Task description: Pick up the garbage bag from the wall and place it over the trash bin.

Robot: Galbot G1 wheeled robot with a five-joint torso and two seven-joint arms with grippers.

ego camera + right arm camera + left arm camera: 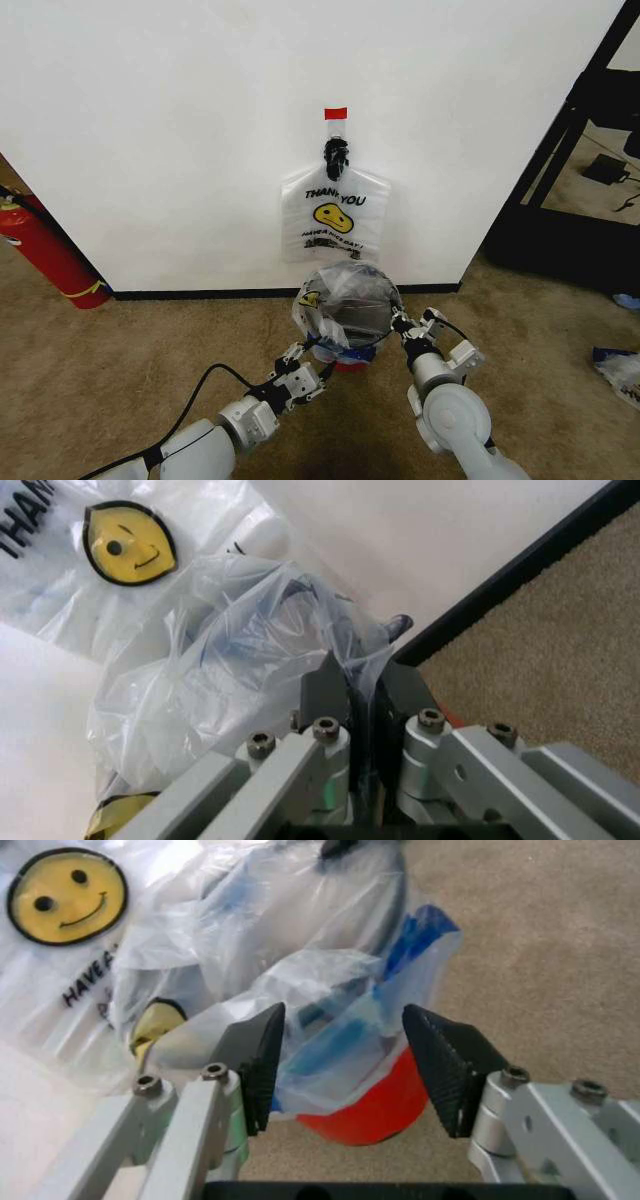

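The garbage bag, thin and translucent with blue patches at its rim, is draped over the trash bin, whose red base shows beneath it on the carpet by the wall. My left gripper is at the bin's near-left rim. In the left wrist view it is open, its fingers either side of the blue-patched bag edge, above the red base. My right gripper is at the bin's right rim. In the right wrist view it is shut on a fold of the bag.
A flat same-print bag hangs from the black hook under a red tape strip. A red fire extinguisher leans at the left. A black shelf frame and loose items are on the right. Open carpet lies on both sides.
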